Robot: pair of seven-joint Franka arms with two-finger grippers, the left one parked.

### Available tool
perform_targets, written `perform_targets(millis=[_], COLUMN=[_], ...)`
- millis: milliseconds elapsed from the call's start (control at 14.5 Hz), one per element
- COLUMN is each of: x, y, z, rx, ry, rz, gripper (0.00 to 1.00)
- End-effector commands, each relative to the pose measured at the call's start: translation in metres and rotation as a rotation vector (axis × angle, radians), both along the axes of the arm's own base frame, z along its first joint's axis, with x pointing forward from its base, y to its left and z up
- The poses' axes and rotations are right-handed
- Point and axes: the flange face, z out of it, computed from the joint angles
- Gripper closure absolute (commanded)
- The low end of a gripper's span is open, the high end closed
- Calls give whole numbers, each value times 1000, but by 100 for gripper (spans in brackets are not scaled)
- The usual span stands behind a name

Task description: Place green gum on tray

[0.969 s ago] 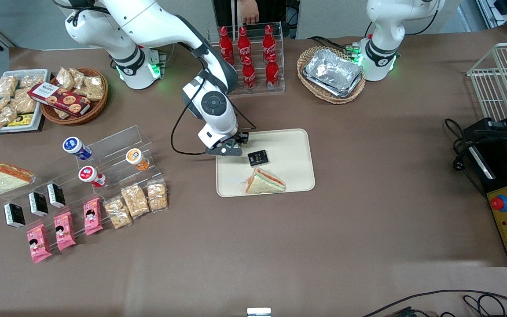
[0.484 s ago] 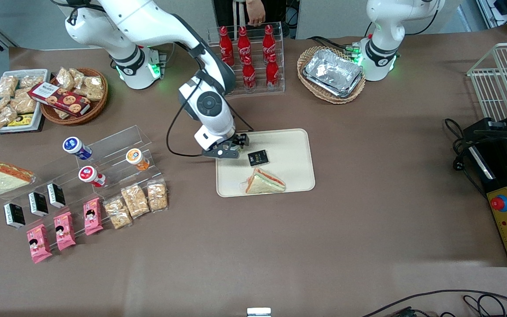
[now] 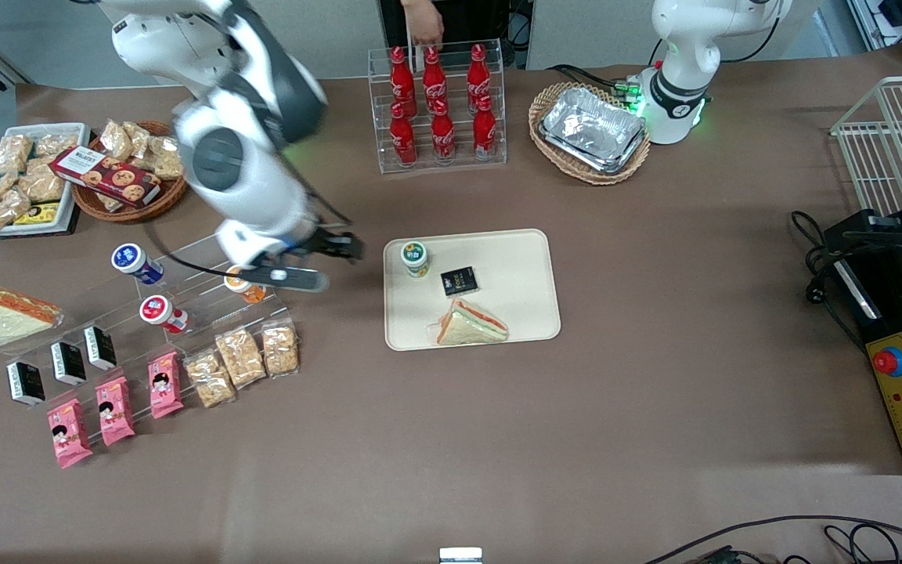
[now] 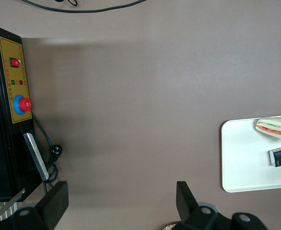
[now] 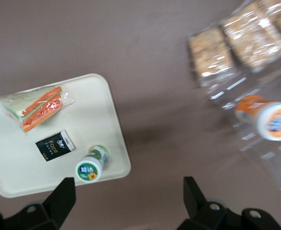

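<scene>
The gripper (image 3: 318, 262), fingers spread wide and holding nothing, hangs near the clear rack, off the tray (image 3: 521, 313), where the green gum (image 3: 415, 258) stands upright at its ten-o'clock corner, so the placing looks done.

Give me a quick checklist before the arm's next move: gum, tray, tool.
1. Gum on tray: ok.
2. Gum upright: ok, lid up in the right wrist view.
3. Gum inside the rim, near a corner: ok.
4. Tool free of gum: ok, fingers open, nothing held.
5. Tool clear of tray: ok, above the table beside the acrylic shelf.
6. Sandwich and black box on tray: ok.
</scene>
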Motion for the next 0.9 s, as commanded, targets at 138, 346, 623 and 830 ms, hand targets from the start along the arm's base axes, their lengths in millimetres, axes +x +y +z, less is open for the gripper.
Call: perform_targets(millis=[138,346,623,830], x=[47,72,82,82], y=[-100,-178,-261,-299], z=[64,94,103,105], rx=[-21,-10,-55,-62], ry=[-58,-119,-152,-158], rz=[102,105,212,251], gripper=[0,0,0,0])
